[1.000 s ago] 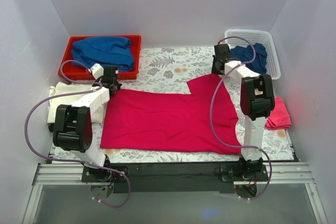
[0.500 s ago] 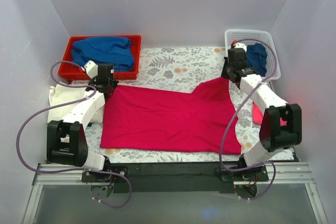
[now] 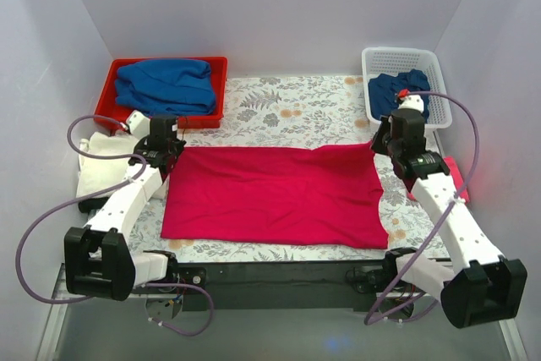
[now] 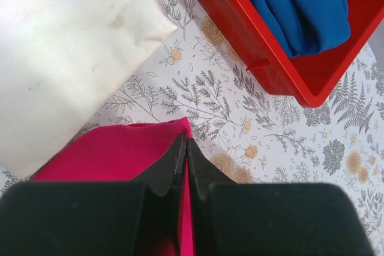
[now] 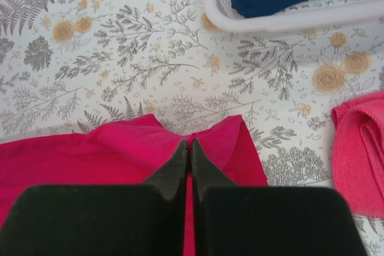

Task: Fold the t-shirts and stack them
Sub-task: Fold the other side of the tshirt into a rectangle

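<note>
The crimson-pink t-shirt [image 3: 270,196] lies spread as a wide rectangle on the floral table cover. My left gripper [image 3: 169,153] is shut on its far left corner [image 4: 150,148]. My right gripper [image 3: 378,146] is shut on its far right corner [image 5: 198,142], where the cloth puckers up. A cream t-shirt [image 3: 106,162] lies folded at the left and shows in the left wrist view [image 4: 60,52]. A pink t-shirt [image 3: 452,177] lies folded at the right [image 5: 360,154]. Blue shirts fill the red bin [image 3: 169,82] and the white basket [image 3: 390,90].
The red bin's rim [image 3: 203,121] stands just beyond my left gripper, its corner close in the left wrist view [image 4: 264,64]. The white basket's rim [image 5: 288,22] stands just beyond my right gripper. White walls close in the table on three sides.
Both arms have pulled back toward the near side. The right gripper brought the shirt's raised far right part down and outward, so the far edge now lies nearly straight.
</note>
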{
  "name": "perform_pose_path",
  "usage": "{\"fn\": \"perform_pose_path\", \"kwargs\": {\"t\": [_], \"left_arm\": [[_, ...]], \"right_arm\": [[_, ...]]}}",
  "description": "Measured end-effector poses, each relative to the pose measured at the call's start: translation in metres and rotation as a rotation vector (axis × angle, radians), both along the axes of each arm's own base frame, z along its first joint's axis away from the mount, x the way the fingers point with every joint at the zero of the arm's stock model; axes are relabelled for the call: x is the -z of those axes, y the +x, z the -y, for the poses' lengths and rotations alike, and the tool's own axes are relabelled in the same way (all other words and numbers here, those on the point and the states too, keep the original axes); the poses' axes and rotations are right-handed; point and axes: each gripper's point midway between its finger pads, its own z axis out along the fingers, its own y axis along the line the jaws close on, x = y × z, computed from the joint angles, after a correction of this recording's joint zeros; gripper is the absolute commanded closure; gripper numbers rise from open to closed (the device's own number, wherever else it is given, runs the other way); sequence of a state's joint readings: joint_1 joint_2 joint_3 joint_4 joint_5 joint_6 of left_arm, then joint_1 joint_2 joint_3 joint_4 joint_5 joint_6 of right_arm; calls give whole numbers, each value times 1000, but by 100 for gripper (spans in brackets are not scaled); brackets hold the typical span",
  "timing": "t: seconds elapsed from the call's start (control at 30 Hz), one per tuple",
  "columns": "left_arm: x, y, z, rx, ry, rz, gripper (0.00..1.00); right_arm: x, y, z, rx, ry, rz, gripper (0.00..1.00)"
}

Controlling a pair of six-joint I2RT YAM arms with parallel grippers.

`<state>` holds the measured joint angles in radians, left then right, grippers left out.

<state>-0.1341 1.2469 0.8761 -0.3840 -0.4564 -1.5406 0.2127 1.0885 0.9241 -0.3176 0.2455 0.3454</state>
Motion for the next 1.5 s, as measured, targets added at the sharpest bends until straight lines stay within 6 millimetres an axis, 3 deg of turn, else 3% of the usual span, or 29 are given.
{"fn": "perform_pose_path", "kwargs": {"t": [0.5, 0.73, 1.2, 1.23, 1.3, 1.43, 1.5], "left_arm": [[-8, -47, -3, -55, -73, 18, 100], [11, -65, -4, -63, -81, -49, 100], [60, -99, -7, -183, -146, -176, 100], [63, -101, -7, -193, -153, -181, 96], [68, -106, -7, -221, -170, -196, 84], [73, -117, -10, -275, -201, -191, 76], [73, -125, -12, -291, -207, -175, 72]], "right_arm": [[6, -97, -1, -57, 58, -44, 99], [29, -133, 7, -38, 56, -144, 99], [57, -161, 13, -6, 46, -321, 99], [58, -163, 13, -7, 46, -328, 99], [60, -165, 12, -12, 47, -343, 92], [60, -169, 10, -19, 60, -352, 75], [60, -171, 8, -28, 70, -352, 73]]}}
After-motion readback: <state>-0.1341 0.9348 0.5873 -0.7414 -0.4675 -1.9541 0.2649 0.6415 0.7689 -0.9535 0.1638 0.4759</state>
